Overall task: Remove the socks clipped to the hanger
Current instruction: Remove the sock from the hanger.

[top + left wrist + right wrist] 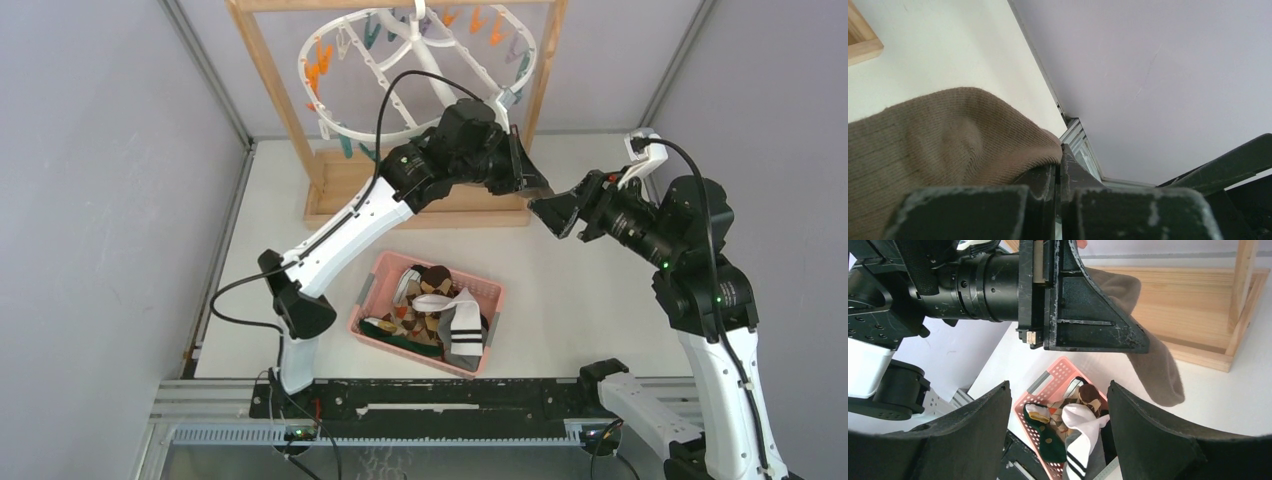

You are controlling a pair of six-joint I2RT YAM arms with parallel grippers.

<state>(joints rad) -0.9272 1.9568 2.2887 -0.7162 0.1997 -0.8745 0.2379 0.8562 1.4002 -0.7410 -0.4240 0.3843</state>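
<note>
**Carrying the freed sock to the basket**

The plain taupe-brown ribbed knit sock is off the rack. It hangs from the left gripper, whose black fingers are pressed together on a fold of the fabric, in the air in front of the base of the light wooden frame and above the white table. The white plastic oval hanger, with its orange, teal and purple clips, hangs behind and above. No sock shows on the part of it in view.

The right gripper sits just beside the left one with its jaws spread wide and nothing between them.

The step in hand looks like the drop-off. The pink perforated plastic basket, already holding a heap of mixed patterned socks, lies nearer the arm bases, well apart from the held sock.

- Bring the left wrist back over the middle of the basket before letting go. The sock is limp and its free end trails low, so a release near the rim could leave it draped over the edge.
- Lift or swing wide enough that the dangling toe does not catch the frame's base.
- The right arm is clear of the path, so it need not give way first.
</note>
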